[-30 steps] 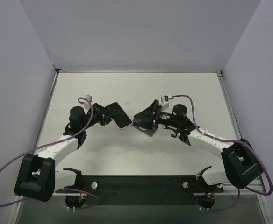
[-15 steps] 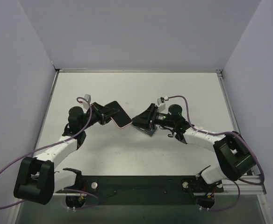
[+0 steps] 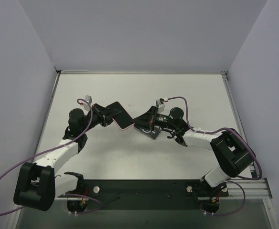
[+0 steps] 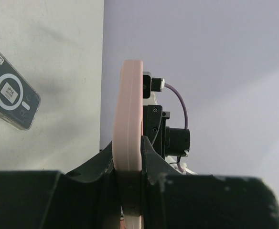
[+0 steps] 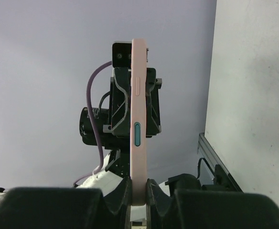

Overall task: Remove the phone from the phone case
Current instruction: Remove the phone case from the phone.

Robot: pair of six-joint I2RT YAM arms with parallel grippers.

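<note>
The pink-edged phone (image 3: 123, 119) is held above the table between both arms. My left gripper (image 3: 113, 116) is shut on its left end. My right gripper (image 3: 138, 120) is shut on its right end. In the left wrist view the phone (image 4: 128, 119) stands edge-on between my left gripper's (image 4: 128, 155) fingers. In the right wrist view the phone (image 5: 138, 133), with a teal side button, stands edge-on in my right gripper (image 5: 138, 185). The clear phone case (image 3: 150, 132) lies flat on the table under the right wrist. In the left wrist view the case (image 4: 8, 93) shows a white ring.
The white table (image 3: 177, 95) is bounded by grey walls at the back and on both sides. The black base rail (image 3: 139, 188) runs along the near edge. Purple cables (image 3: 187, 102) loop off both wrists.
My right gripper has closed from wide open onto the phone's right end, and the right arm has shifted a little to the left. The left gripper has kept its hold.
</note>
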